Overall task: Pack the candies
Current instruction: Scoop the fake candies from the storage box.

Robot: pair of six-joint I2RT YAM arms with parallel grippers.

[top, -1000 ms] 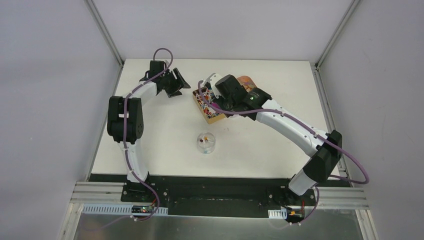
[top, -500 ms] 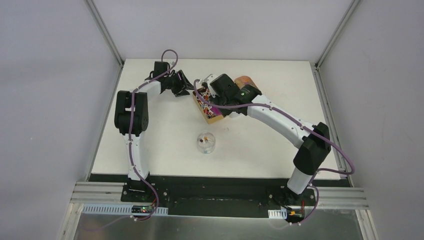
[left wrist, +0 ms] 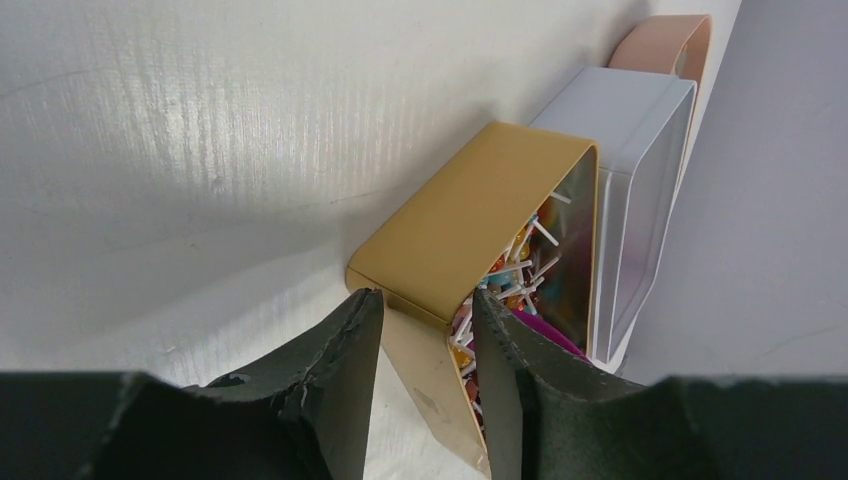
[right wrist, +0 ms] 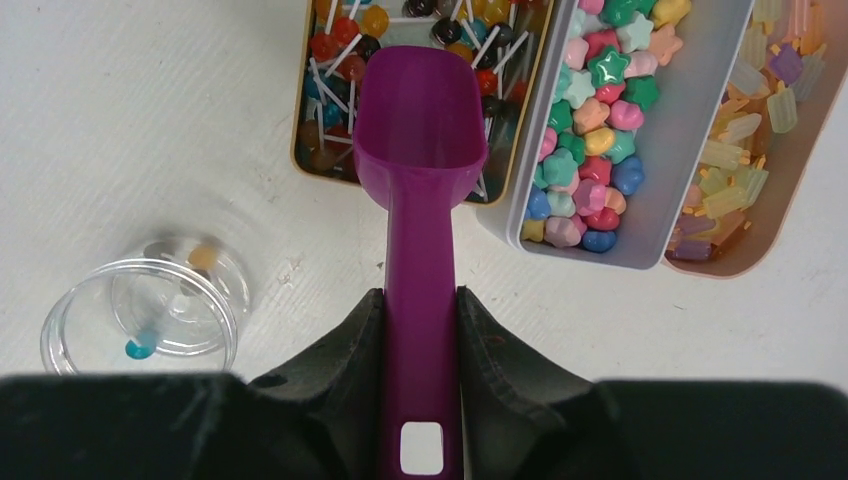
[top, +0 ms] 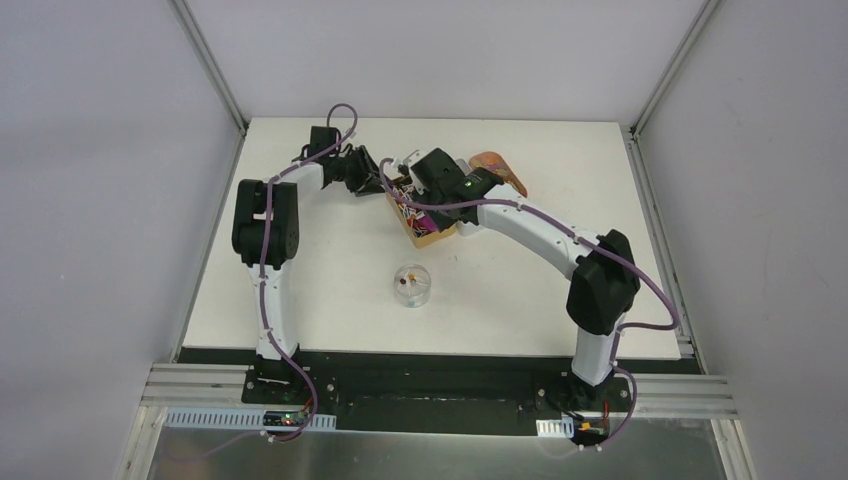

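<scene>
Two arms at gold tin | right gripper clamps scoop, mouth over candies ahead | left gripper straddles tin wall, grip unclear

Robot lab enclosure, aluminium framing, plain grey walls, white table

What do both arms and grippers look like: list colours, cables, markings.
The left arm and right arm share white curved links, black joint housings and a looping purple cable each. A small green light glows on the right wrist. The left gripper and right gripper have matte black, rough-edged fingers.
</scene>
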